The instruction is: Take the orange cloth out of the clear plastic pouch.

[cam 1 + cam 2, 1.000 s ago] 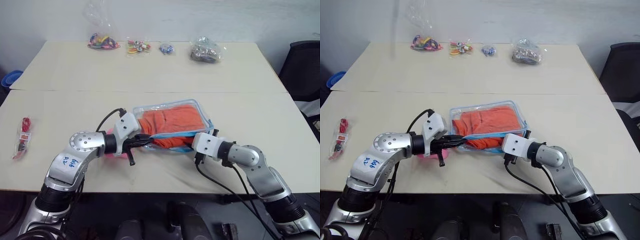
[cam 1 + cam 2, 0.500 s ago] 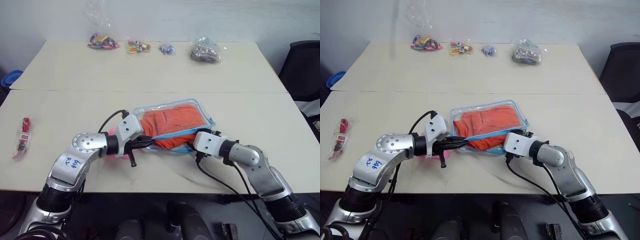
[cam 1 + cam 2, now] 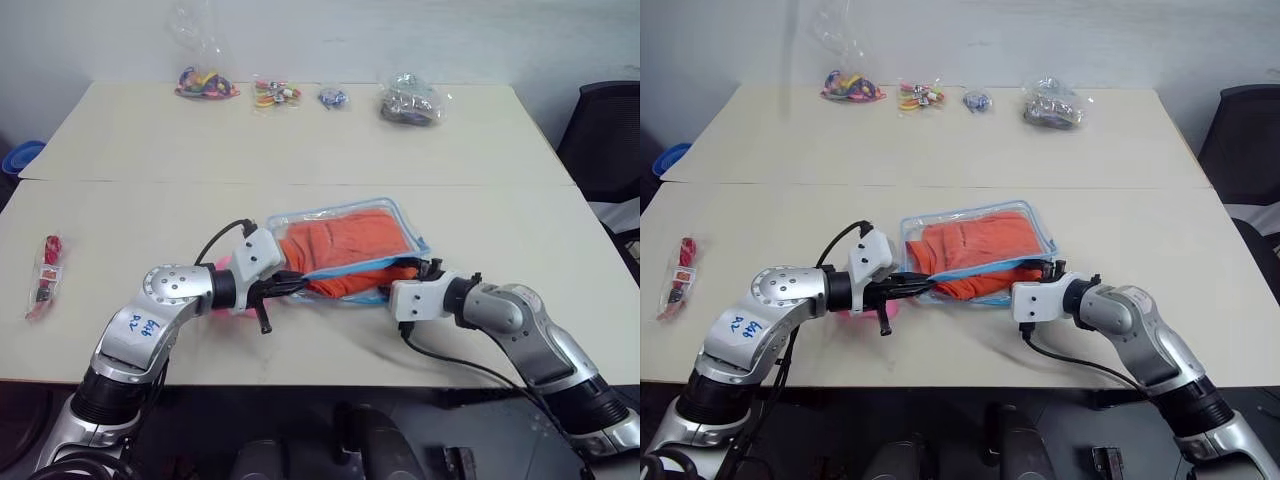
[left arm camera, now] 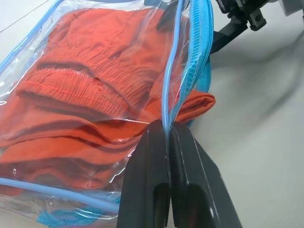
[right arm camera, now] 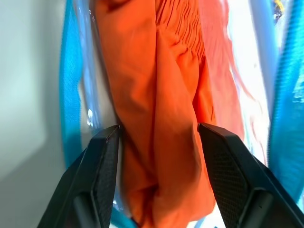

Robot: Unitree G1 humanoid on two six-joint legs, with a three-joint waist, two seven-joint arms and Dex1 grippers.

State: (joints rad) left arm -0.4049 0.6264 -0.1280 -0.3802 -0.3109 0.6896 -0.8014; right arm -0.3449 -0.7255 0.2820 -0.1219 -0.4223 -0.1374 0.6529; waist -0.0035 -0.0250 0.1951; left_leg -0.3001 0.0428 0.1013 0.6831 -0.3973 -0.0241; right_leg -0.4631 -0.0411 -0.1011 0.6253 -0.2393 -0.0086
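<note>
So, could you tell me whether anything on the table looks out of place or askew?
Only the clear plastic pouch: it lies skewed with its near edge open, and a fold of the orange cloth bulges out there. The packets along the far edge look undisturbed.

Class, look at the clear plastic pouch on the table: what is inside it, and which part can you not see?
Inside the clear plastic pouch lies the orange cloth, its gathered seam visible through the plastic, one fold poking out at the open edge. What lies beneath the cloth is covered.
</note>
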